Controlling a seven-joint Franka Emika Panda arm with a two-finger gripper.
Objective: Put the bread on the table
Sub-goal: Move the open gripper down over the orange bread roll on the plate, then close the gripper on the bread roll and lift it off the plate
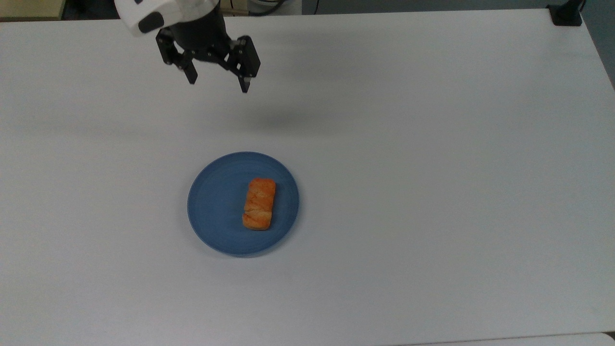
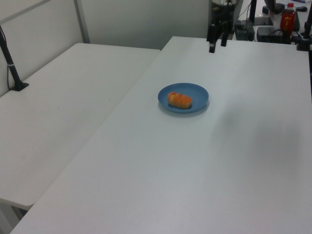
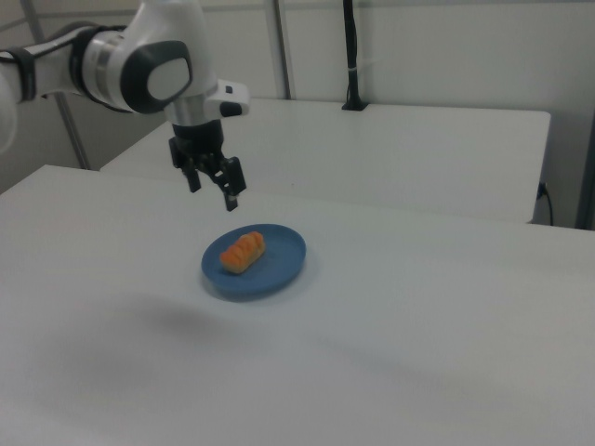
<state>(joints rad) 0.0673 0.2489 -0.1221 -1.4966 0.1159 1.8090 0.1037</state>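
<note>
The bread point(image 1: 259, 203) point(image 2: 180, 100) point(image 3: 242, 253), a small orange-brown loaf, lies on a round blue plate point(image 1: 211, 211) point(image 2: 199, 92) point(image 3: 279, 260) on the white table point(image 1: 432, 168) point(image 2: 195, 170) point(image 3: 418, 353). My gripper point(image 1: 218, 85) point(image 2: 216, 45) point(image 3: 214, 195) hangs open above the table with nothing between its fingers. In the top view it is well above the plate, a little to the left of the bread. The right view puts it in the air just up and left of the plate.
A second white table point(image 2: 63, 107) point(image 3: 390, 149) adjoins this one. A black post base point(image 1: 567, 14) stands at the top view's upper right corner. A red bottle point(image 2: 288, 17) and dark equipment sit beyond the far edge in the left view.
</note>
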